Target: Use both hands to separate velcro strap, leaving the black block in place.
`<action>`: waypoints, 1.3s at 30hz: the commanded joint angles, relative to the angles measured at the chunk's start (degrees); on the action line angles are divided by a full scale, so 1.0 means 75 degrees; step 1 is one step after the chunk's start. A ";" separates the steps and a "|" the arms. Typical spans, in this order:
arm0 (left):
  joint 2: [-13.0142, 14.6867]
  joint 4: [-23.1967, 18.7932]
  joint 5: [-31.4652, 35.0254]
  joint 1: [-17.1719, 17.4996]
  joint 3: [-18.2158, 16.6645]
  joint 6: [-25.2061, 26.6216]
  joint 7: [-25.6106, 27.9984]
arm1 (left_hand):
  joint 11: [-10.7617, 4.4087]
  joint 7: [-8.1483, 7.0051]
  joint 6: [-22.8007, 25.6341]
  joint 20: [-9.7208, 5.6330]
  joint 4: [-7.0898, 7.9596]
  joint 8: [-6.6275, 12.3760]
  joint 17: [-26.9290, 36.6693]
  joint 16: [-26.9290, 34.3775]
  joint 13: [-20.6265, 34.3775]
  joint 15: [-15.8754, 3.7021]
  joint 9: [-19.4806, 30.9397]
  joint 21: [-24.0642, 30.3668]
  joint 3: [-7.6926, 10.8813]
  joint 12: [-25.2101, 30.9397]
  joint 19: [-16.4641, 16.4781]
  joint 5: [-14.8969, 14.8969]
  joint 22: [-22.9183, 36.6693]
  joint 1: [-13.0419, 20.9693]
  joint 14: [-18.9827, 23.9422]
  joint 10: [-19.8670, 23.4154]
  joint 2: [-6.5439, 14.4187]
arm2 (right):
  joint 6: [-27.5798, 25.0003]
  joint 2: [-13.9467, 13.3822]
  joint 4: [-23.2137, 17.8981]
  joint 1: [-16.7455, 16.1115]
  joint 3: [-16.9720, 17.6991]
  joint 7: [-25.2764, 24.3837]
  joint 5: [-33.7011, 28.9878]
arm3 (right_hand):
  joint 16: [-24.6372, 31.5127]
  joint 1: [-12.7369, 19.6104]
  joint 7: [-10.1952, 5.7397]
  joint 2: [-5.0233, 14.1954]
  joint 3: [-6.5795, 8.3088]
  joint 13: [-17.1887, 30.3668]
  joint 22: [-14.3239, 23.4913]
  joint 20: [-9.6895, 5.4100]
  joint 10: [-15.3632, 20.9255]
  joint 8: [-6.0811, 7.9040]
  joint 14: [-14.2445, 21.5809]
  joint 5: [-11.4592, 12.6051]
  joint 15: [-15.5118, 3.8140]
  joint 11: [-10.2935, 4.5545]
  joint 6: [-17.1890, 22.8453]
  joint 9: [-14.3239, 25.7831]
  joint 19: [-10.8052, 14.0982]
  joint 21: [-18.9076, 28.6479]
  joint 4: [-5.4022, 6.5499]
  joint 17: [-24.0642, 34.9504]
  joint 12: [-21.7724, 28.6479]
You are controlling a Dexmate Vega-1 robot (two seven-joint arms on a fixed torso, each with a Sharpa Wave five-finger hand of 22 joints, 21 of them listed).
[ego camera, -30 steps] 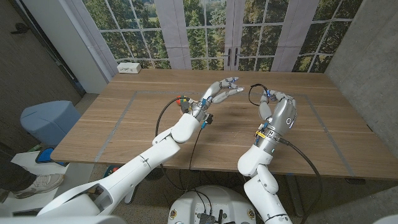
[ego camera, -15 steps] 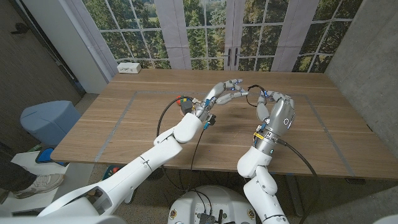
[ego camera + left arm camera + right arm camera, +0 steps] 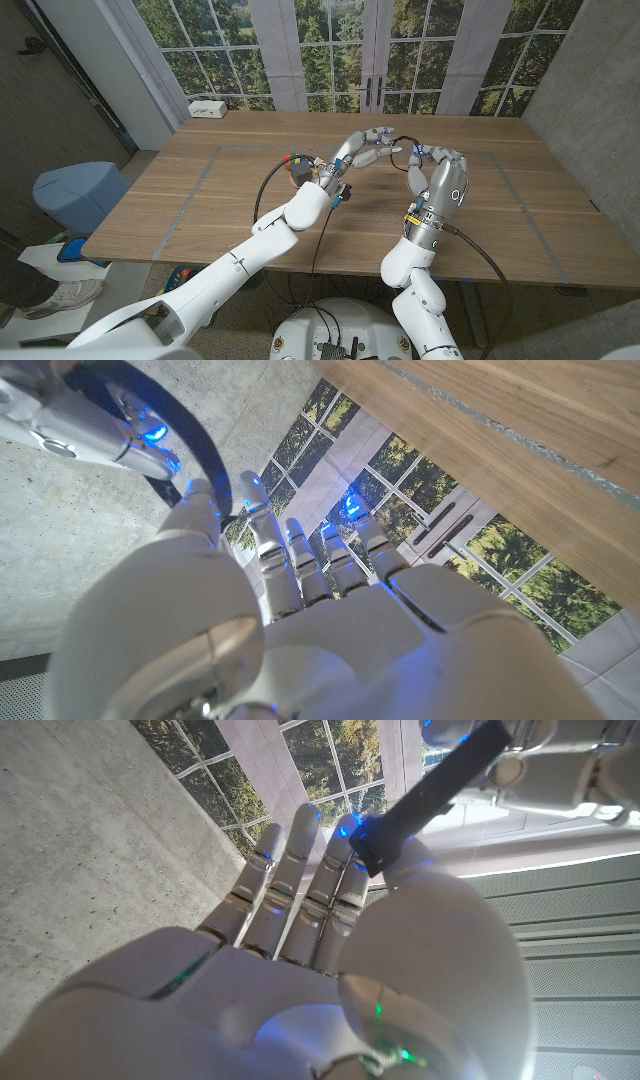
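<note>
Strap: the velcro strap (image 3: 402,146) loops in the air above the surface (image 3: 250,215), between our robot hands.
Right robot hand (image 3: 437,170): we pinch one end (firmly).
Left robot hand (image 3: 365,147): fingers at the other end; grip unclear, so we should secure it, then pull apart.

Left hand (image 3: 368,146) and right hand (image 3: 437,172) raised, fingertips nearly meeting.

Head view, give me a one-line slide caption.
Both raised hands, left hand and right hand, nearly meet over the wooden table on a black strap.
</note>
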 commanded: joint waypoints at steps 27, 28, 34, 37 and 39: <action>-0.0559 0.0560 0.1121 0.0207 -0.0046 -0.0635 0.1786 | -0.0338 0.1020 0.1550 -0.0266 -0.0136 -0.0315 -0.0085 -0.0036 -0.0114 -0.0794 -0.0277 0.0262 0.1244 0.0083 0.0294 0.0469 0.0026 0.0995 0.0688 0.1094 0.0290 | 0.1066 0.1528 0.0175 0.0171 0.0986 0.0000 0.0561 | 0.0076 -0.0014 0.0289 -0.0104 0.0197 0.0098 0.0039 0.0245 0.0178 -0.0084 0.0156 0.0055 -0.0948 0.0275 0.0108 0.0041 -0.0150 0.0071 -0.0024 0.0391 0.0015; -0.0569 0.0567 0.1109 0.0216 -0.0053 -0.0637 0.1804 | -0.0326 0.1055 0.1549 -0.0265 -0.0133 -0.0324 -0.0083 -0.0040 -0.0115 -0.0789 -0.0257 0.0261 0.1264 0.0075 0.0279 0.0494 0.0027 0.1017 0.0692 0.1100 0.0285 | 0.1018 0.1518 0.0168 0.0181 0.0968 0.0000 0.0631 | 0.0076 -0.0014 0.0293 -0.0104 0.0199 0.0100 0.0039 0.0249 0.0176 -0.0083 0.0155 0.0056 -0.0947 0.0276 0.0112 0.0041 -0.0152 0.0071 -0.0023 0.0395 0.0016; -0.0647 0.0686 0.0994 0.0242 -0.0098 -0.0821 0.1919 | -0.0330 0.1224 0.1563 -0.0240 -0.0110 -0.0357 -0.0073 -0.0048 -0.0118 -0.0787 -0.0158 0.0256 0.1353 0.0046 0.0193 0.0612 0.0036 0.1089 0.0716 0.1154 0.0280 | 0.0944 0.1508 0.0181 0.0206 0.0899 0.0000 0.0931 | 0.0074 -0.0008 0.0321 -0.0116 0.0225 0.0133 0.0045 0.0290 0.0157 -0.0104 0.0122 0.0076 -0.0938 0.0295 0.0107 0.0046 -0.0191 0.0074 -0.0030 0.0460 0.0018; -0.0676 0.0722 0.0931 0.0252 -0.0120 -0.0889 0.1937 | -0.0333 0.1264 0.1552 -0.0248 -0.0100 -0.0376 -0.0069 -0.0054 -0.0118 -0.0789 -0.0114 0.0260 0.1381 0.0036 0.0168 0.0653 0.0041 0.1100 0.0715 0.1179 0.0278 | 0.0992 0.1622 0.0217 0.0214 0.0940 0.0000 0.0945 | 0.0072 -0.0014 0.0327 -0.0114 0.0239 0.0150 0.0047 0.0308 0.0148 -0.0110 0.0112 0.0084 -0.0932 0.0297 0.0113 0.0048 -0.0198 0.0080 -0.0025 0.0487 0.0020; -0.0691 0.0738 0.0902 0.0260 -0.0134 -0.0916 0.1946 | -0.0323 0.1273 0.1548 -0.0251 -0.0095 -0.0382 -0.0067 -0.0054 -0.0118 -0.0790 -0.0099 0.0257 0.1393 0.0029 0.0149 0.0668 0.0043 0.1103 0.0720 0.1179 0.0284 | 0.1002 0.1669 0.0227 0.0221 0.0954 0.0000 0.1004 | 0.0065 -0.0011 0.0341 -0.0112 0.0256 0.0140 0.0049 0.0314 0.0147 -0.0122 0.0101 0.0094 -0.0931 0.0323 0.0100 0.0050 -0.0207 0.0084 -0.0026 0.0507 0.0011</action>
